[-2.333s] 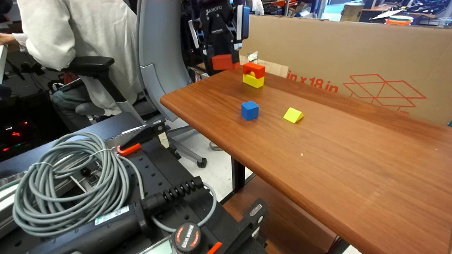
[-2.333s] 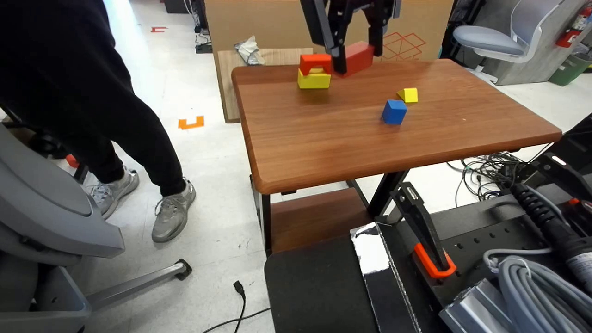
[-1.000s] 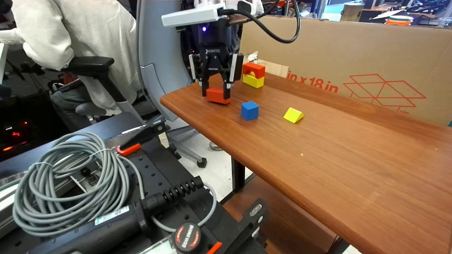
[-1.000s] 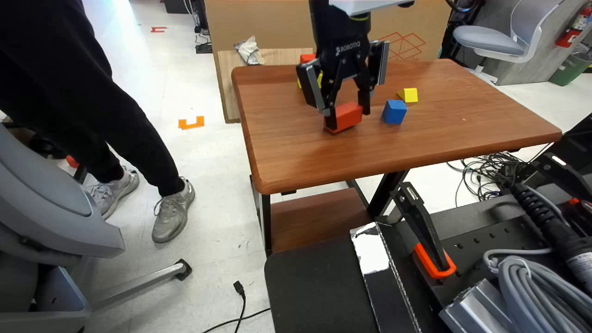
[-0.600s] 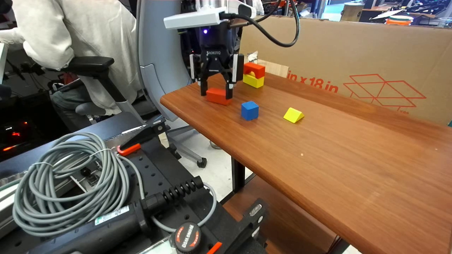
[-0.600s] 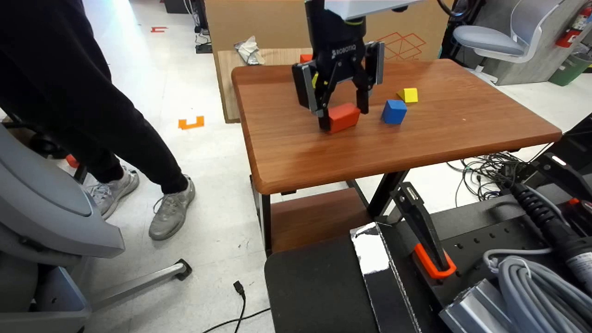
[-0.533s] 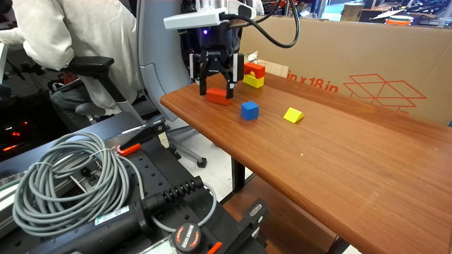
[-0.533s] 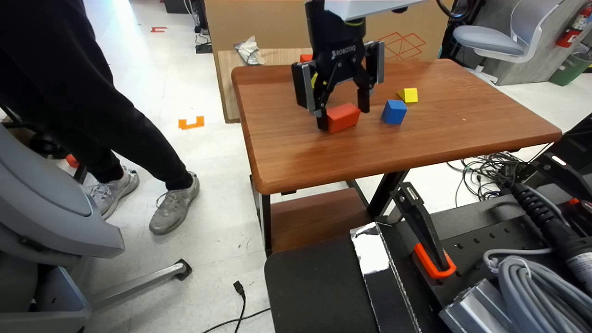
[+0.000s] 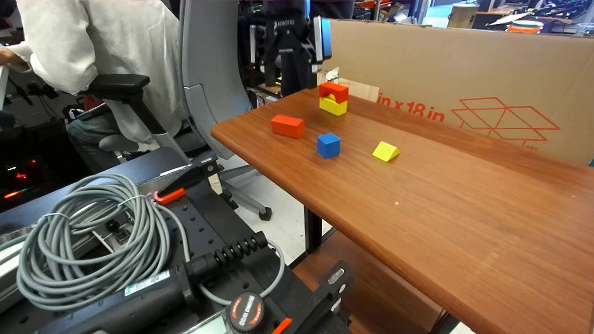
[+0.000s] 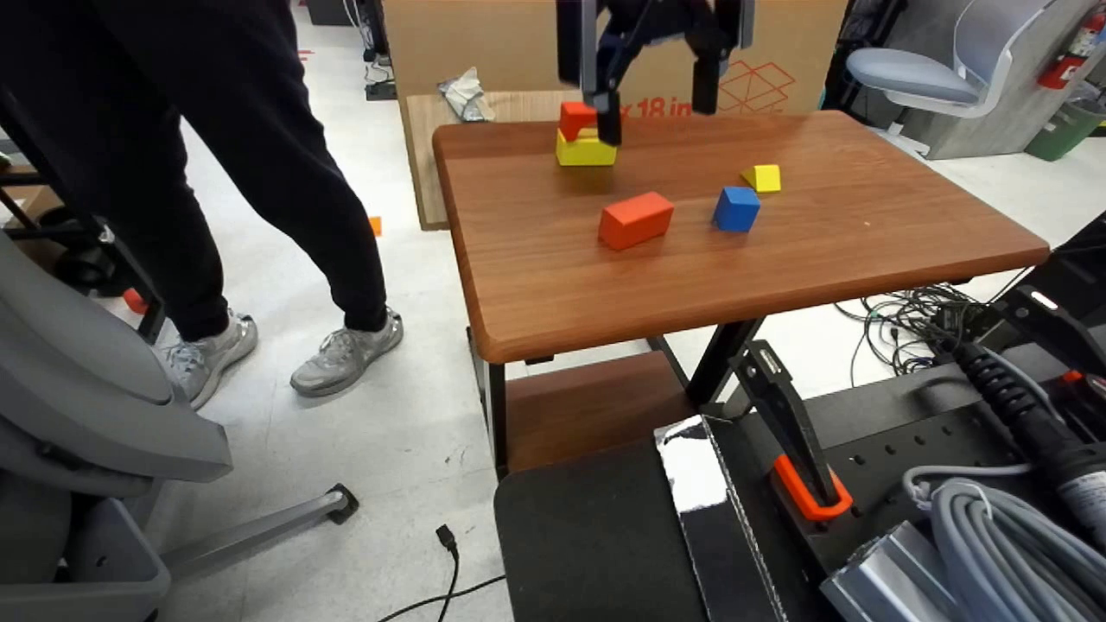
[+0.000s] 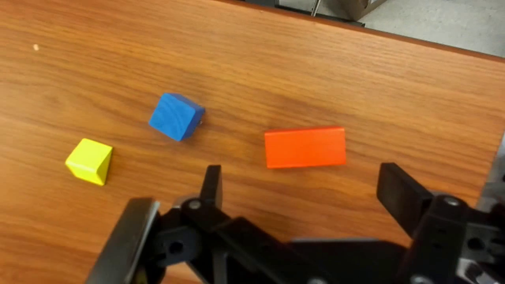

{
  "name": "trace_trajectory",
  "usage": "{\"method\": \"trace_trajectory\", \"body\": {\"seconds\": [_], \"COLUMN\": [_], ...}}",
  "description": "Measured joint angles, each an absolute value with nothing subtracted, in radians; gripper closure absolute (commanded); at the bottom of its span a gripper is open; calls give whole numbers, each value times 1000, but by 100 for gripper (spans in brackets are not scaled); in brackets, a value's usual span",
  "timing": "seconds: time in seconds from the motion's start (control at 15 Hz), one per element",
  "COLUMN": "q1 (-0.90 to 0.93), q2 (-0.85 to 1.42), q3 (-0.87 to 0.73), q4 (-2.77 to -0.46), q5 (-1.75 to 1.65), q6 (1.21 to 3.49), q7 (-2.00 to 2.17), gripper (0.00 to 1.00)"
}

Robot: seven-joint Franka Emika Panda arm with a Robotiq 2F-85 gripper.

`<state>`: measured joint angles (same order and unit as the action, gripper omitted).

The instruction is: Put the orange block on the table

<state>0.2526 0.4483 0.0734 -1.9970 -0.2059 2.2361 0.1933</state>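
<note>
Orange block (image 9: 287,126) sits on the table (image 9: 441,208), pincer (image 10: 657,113) hanging above with its fingers (image 11: 212,185) spread wide!
In an exterior view the orange block rests near the table's left-hand rounded corner, blue cube (image 9: 328,145) close by, yellow wedge (image 9: 385,151) beyond that and farther from the short edge. Over by the far long edge, toward the short edge's other corner, a red arch (image 9: 342,93) stands right on top of a yellow block (image 9: 332,106)! And in the wrist view, it's the orange block lying between the fingertips and the opposite long edge, apart from both, its plain face turned up!
</note>
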Motion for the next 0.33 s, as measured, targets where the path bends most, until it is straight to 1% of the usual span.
{"method": "trace_trajectory", "body": {"seconds": [0.2,0.33], "q1": [219,205], "q2": [311,268], "q3": [70,64], "q4": [-2074,-2110], "q5": [-211,-213], "q6": [2211,2185], "q7": [181,166], "gripper": [0,0]}}
